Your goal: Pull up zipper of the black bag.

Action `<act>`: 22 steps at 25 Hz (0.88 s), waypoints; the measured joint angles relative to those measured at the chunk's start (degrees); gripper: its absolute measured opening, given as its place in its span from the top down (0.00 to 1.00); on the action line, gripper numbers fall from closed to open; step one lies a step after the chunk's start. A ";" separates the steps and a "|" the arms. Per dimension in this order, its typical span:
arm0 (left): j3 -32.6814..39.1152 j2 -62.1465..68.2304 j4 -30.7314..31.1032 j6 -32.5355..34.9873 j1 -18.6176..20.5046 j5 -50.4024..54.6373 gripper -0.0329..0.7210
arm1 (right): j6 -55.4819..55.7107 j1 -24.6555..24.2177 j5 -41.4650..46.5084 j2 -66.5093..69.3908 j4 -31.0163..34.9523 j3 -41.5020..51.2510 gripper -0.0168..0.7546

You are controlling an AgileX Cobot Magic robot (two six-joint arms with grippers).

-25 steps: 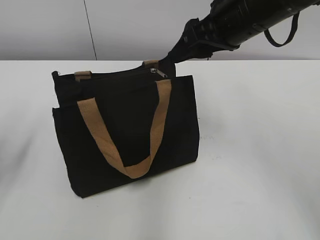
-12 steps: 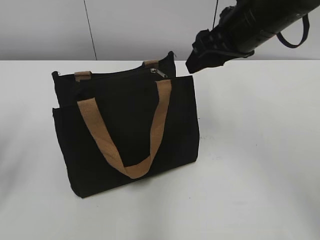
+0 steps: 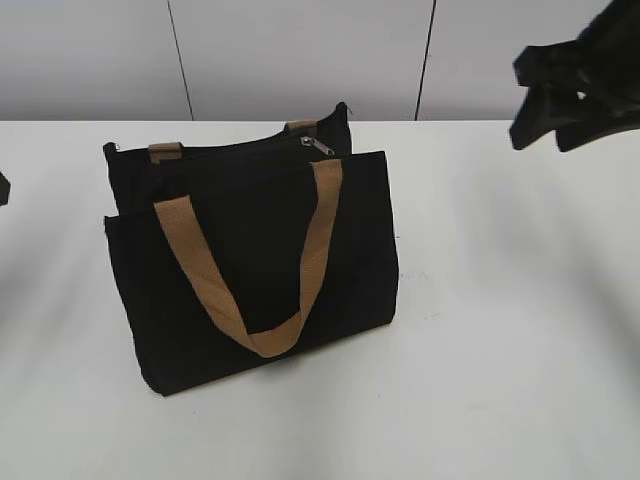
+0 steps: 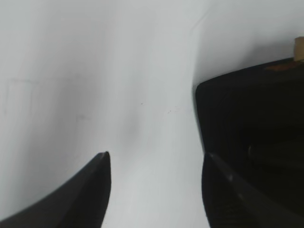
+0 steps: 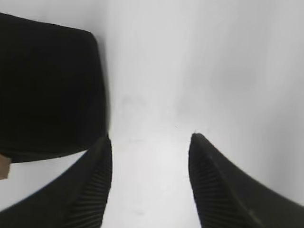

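Sits at the right end of the top zip line, near the back-right corner: zipper, a small silver tab just above the right strap of the tan front handle. Stands upright on the white table, left of centre: black bag, unsupported and soft-sided. Hovers well apart at the upper right, above the table: right gripper, jaws spread with only bare table between the fingertips in the right wrist view, the bag's dark edge off to the left of them. Barely shows at the far left edge of the exterior view: left gripper, likewise parted and empty, with the bag's side wall just beside the right finger. Likely trouble from here: a tab that small slipping out of a shallow pinch; a pull with nothing bracing the bag dragging or tipping the whole thing instead of running the slider; a descent catching the handle webbing or the rear handle stub rather than the tab.
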 joint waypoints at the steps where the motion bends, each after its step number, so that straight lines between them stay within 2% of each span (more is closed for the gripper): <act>1: -2.68 0.97 0.05 0.05 0.00 2.59 0.35 | 0.00 -1.54 1.57 0.00 -0.46 0.00 0.46; 6: -11.22 5.02 0.45 0.22 0.00 12.12 0.35 | -2.65 -7.50 7.05 0.00 -3.45 0.00 0.47; 14: -12.42 5.02 2.92 0.88 0.00 21.92 0.34 | -3.81 -8.22 17.13 -1.92 -6.89 0.55 0.47; 17: -10.16 1.33 5.20 0.88 0.00 22.76 0.34 | -3.87 -8.26 17.45 -6.00 -6.93 4.39 0.47; 22: -0.51 -11.30 12.26 -2.23 0.00 22.61 0.34 | -3.86 -8.26 17.79 -17.77 -7.02 15.31 0.47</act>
